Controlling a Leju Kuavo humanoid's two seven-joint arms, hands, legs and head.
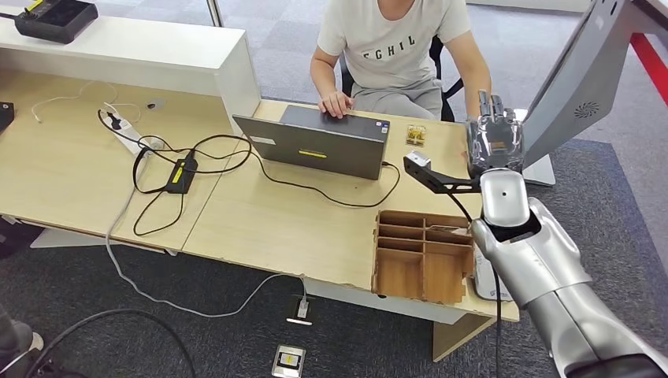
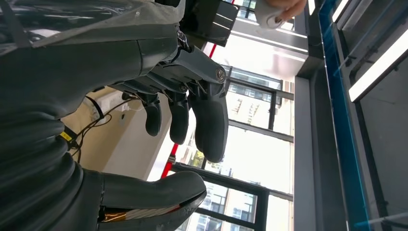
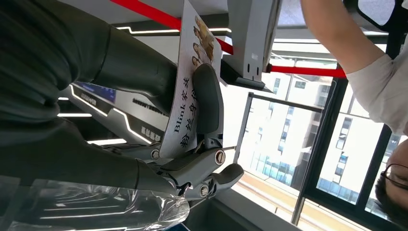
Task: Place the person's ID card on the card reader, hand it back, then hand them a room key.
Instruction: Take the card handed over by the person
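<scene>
My right hand [image 1: 495, 140] is raised over the far right of the wooden table [image 1: 299, 228], close to the seated person's forearm [image 1: 475, 75]. In the right wrist view the thumb [image 3: 208, 98] and fingers pinch a white ID card [image 3: 188, 91] printed with small portraits and the word Blink. The card stands on edge in that grip. My left hand [image 2: 159, 120] has its fingers apart with nothing in it. A white flat device [image 1: 490, 285] lies at the table's near right corner, partly hidden by my right arm; I cannot tell whether it is the card reader.
A grey laptop [image 1: 319, 146] sits in front of the person, whose hand [image 1: 337, 103] rests on it. A wooden compartment box [image 1: 424, 256] stands near the front right edge. Cables and a power strip [image 1: 130, 132] cover the left. A small yellow-and-clear item [image 1: 416, 135] lies beside the laptop.
</scene>
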